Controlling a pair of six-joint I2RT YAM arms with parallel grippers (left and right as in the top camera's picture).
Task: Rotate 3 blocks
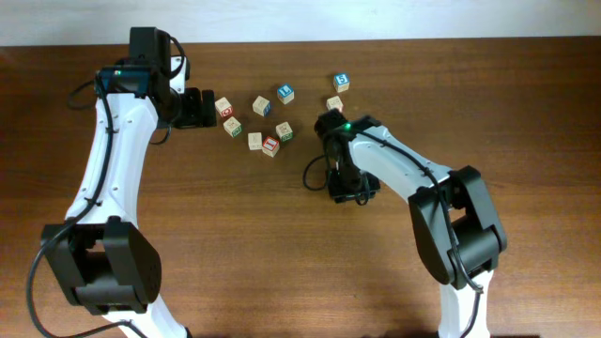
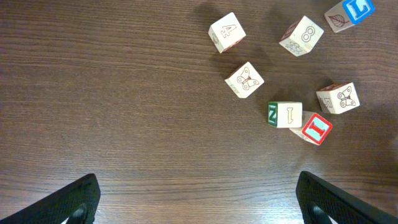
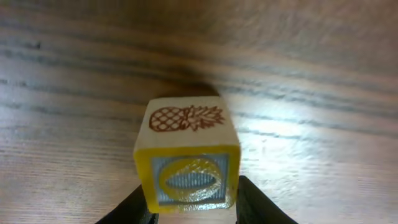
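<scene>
The yellow-faced block (image 3: 186,177), probably a light, rigid wooden cube best pinched on opposite flat sides, stands on the counter (image 3: 74,93) between the fingers of the right pincer (image 3: 194,208); whether they press it, I cannot tell. The left pincer (image 2: 199,202) is spread wide and empty. Beyond it lie nine loose cubes (image 1: 261,105), among them the red-bordered block (image 2: 317,127) touching the green-marked block (image 2: 285,114).

we see a yellow block (image 3: 186,180) with a brown pineapple on its side. the red block (image 2: 317,129) has a red edge, the green block (image 2: 285,114) a green side. our tabletop (image 2: 124,93) is brown.
</scene>
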